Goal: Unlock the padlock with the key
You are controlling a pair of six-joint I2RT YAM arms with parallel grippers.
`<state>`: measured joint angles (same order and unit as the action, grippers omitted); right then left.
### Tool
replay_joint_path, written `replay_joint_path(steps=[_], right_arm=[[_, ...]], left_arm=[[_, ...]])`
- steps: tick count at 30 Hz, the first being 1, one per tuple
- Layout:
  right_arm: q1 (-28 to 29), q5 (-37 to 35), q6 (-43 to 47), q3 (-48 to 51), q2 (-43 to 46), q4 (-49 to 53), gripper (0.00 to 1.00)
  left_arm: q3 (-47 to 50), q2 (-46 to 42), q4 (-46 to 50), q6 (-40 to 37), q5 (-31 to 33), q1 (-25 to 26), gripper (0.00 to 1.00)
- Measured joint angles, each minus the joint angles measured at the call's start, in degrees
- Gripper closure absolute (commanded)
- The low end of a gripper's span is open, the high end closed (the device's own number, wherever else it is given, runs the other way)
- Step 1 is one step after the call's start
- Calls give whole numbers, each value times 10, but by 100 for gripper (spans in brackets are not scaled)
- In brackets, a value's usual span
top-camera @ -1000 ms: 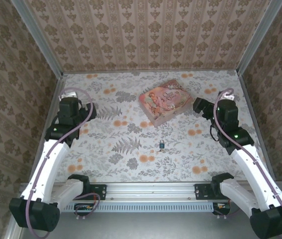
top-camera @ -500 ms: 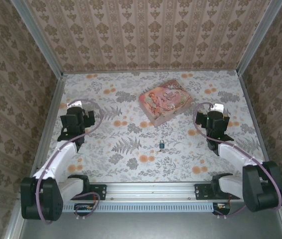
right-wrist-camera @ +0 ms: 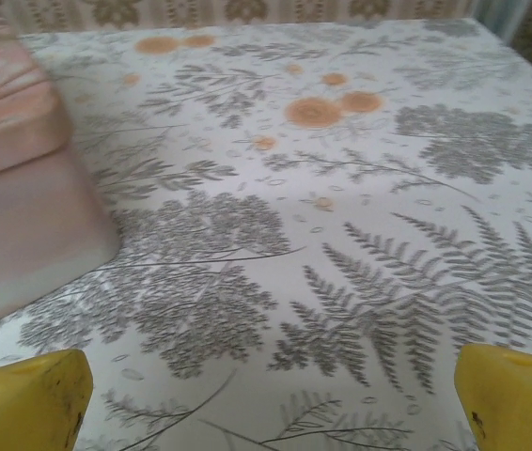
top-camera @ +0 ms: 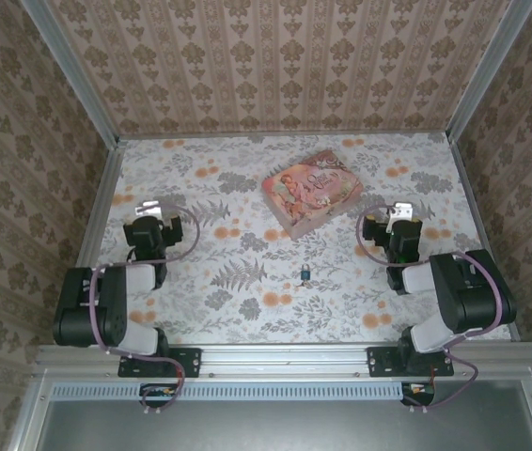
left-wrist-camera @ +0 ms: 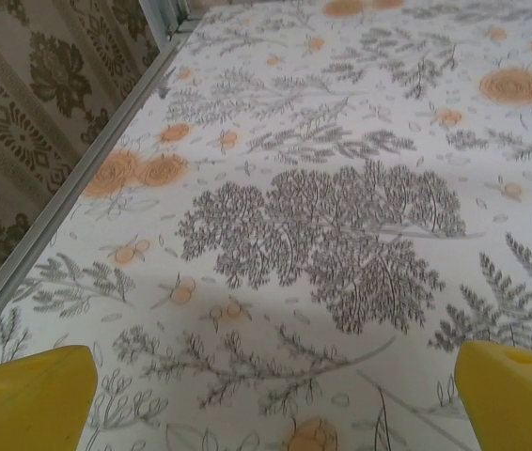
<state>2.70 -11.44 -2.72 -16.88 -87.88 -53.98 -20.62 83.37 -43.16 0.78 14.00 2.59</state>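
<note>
Padlock: loose on the table between left gripper and right gripper, nearer the right; both spread wide and empty, likely readied for pickup.

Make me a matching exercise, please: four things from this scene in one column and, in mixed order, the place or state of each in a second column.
Things
1. padlock
2. pink tin
3. left gripper
4. right gripper

Places and states
A. open, just right of the tin
B. open, near the left edge of the table
C. lying mid-table, on the tin's near side
D. on the far half of the table, turned at an angle

Pairs: 1-C, 2-D, 3-B, 4-A
</note>
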Motion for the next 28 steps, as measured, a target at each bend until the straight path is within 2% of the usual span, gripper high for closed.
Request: replay_joint_path(steps=[4,9,28], right_arm=[[-7,49,11,-25,0,4,0],[-30,86,9,-57,0,20,0],[-21,82,0,-56,0,37,0]], left_arm=[[-3,44,-37,-6,-20,-4,0],[-6,49,-45,-9,-36,-4,0],[-7,49,-62,-13,-40,-4,0]])
